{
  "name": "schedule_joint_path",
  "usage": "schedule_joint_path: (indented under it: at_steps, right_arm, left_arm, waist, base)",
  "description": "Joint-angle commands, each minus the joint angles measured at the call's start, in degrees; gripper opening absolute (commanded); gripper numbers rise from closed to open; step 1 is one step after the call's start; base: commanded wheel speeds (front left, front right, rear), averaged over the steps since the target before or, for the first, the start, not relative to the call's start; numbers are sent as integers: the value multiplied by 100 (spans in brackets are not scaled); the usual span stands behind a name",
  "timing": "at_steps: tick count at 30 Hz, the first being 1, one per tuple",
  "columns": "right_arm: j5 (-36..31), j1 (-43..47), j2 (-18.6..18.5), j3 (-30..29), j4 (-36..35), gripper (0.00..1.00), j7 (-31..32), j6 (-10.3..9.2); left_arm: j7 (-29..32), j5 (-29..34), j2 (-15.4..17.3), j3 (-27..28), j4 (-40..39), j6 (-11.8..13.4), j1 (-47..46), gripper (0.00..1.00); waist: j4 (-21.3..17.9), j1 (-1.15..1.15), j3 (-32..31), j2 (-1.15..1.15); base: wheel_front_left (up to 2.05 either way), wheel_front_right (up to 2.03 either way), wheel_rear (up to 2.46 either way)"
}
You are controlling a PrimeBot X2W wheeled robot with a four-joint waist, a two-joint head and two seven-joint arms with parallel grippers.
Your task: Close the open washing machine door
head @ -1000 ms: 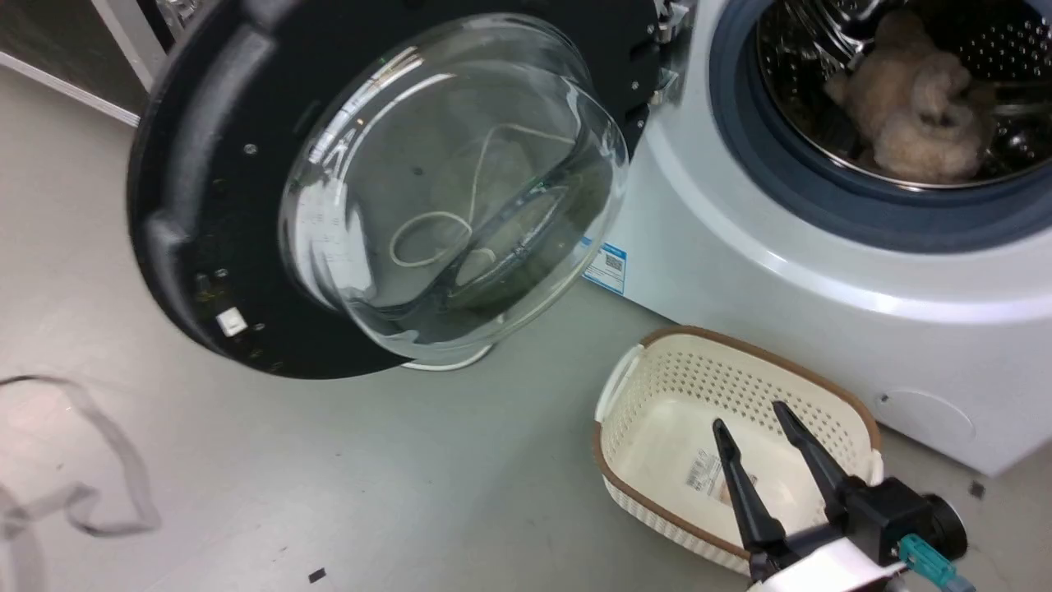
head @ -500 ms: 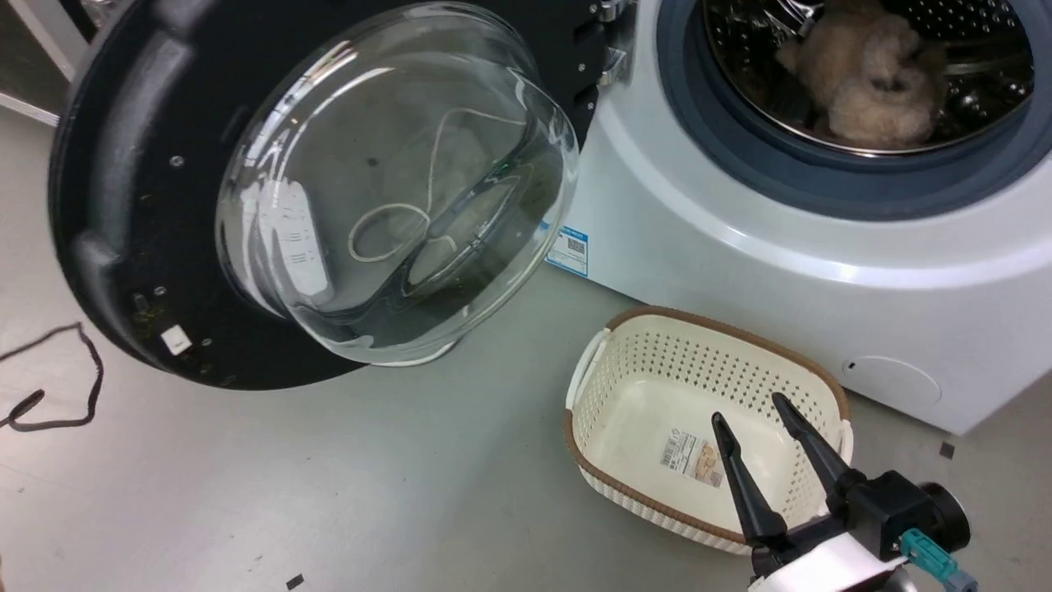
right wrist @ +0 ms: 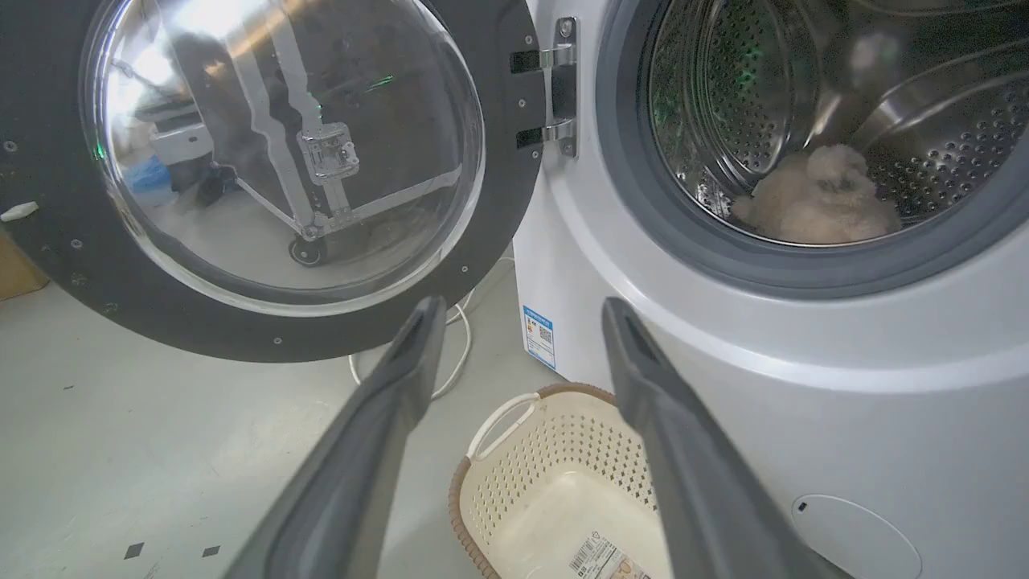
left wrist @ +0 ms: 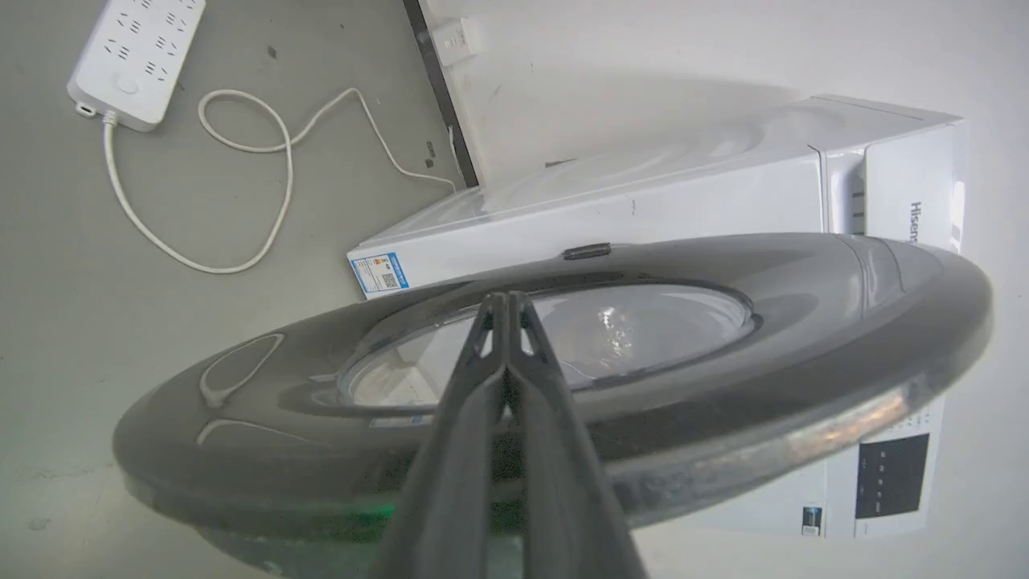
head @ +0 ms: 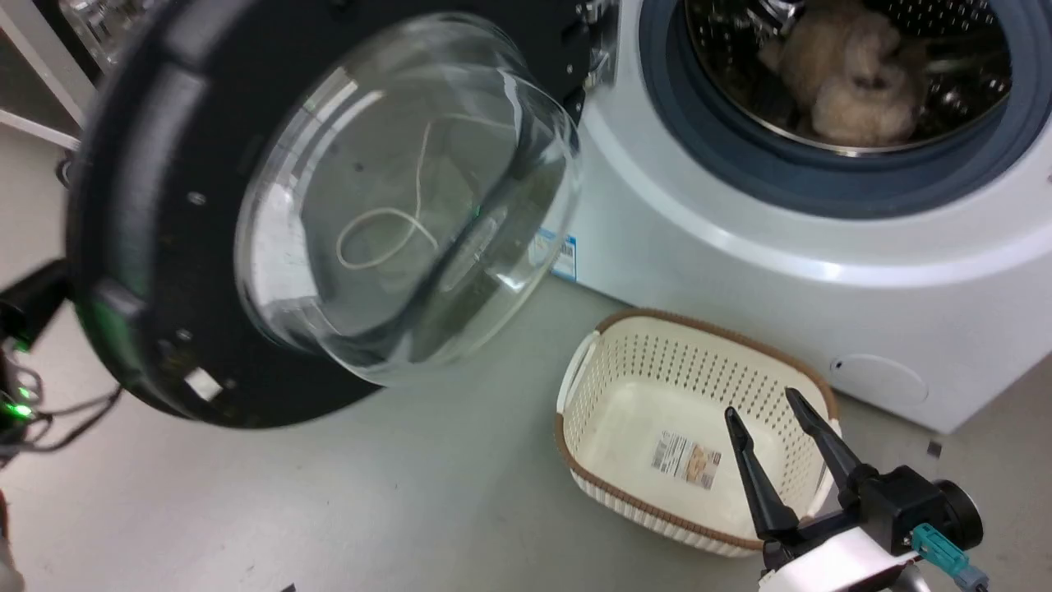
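Note:
The washing machine door (head: 164, 205) stands swung open to the left of the washing machine (head: 740, 271), its glass bowl window (head: 394, 197) bulging toward me. In the left wrist view my left gripper (left wrist: 502, 299) is shut and empty, its tips over the door's (left wrist: 804, 322) smooth outer face; I cannot tell whether they touch it. A dark part of my left arm (head: 33, 304) shows behind the door's left rim. My right gripper (head: 762, 409) hangs open and empty over the basket, well short of the door (right wrist: 506, 209) and its metal hinge (right wrist: 555, 88).
A cream perforated basket (head: 592, 370) stands on the grey floor in front of the washer. A beige fluffy item (head: 846, 82) lies in the steel drum. A white power strip (left wrist: 137, 60) and its cable (left wrist: 241, 257) lie on the floor beyond the door.
The head camera has shifted, moving the whole scene left. The door looks blurred and turned a little, and a dark part of my left arm now shows behind its left rim.

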Motion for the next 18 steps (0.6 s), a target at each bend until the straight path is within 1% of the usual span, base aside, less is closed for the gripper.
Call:
schedule_joint_path:
  at_steps: [1,6,7,8,11,15,18]
  right_arm:
    - [50,9,31,-30,26,100,-27,5]
    - [44,109,128,-100,88,100,-27,5]
    - [28,157,176,-145,106,100,-27,5]
    - [4,241,227,-253,109,100,-27,5]
    - [-39,304,249,-291,126,100,-27,5]
    - [-80,353,266,-411,115,100,-27,5]
    - [-122,362,272,-476,101,100,-27,5]
  left_arm:
    - [245,-117,-132,-51,-139,-96,236,0]
    - [706,-273,-385,-175,-717,-172,788,0]
    - [862,-349,-644,-245,-1186,-166,1206,0]
    - [1056,-414,-1069,-410,-1872,-128,1865,0]
    - [1168,-473,-1371,-526,-2324,-120,2332,0]
    - [1195,-542,-1858,-788,-2966,-39,2891,0]
    - [1128,-681,-2048,-1072,-3324,-33,3279,0]
  waist:
    - [24,0,-143,0]
    - [38,0,-442,0]
    - [-4,0,-605,0]
    - [-110,0,-792,0]
    - [-261,0,-912,0]
    - [-540,0,-960,0]
    - [-786,0,-942,0]
  base:
    - [0,0,0]
    - [0,0,0]
    - [0,0,0]
    - [0,0,0]
    - [0,0,0]
    - [0,0,0]
    - [0,0,0]
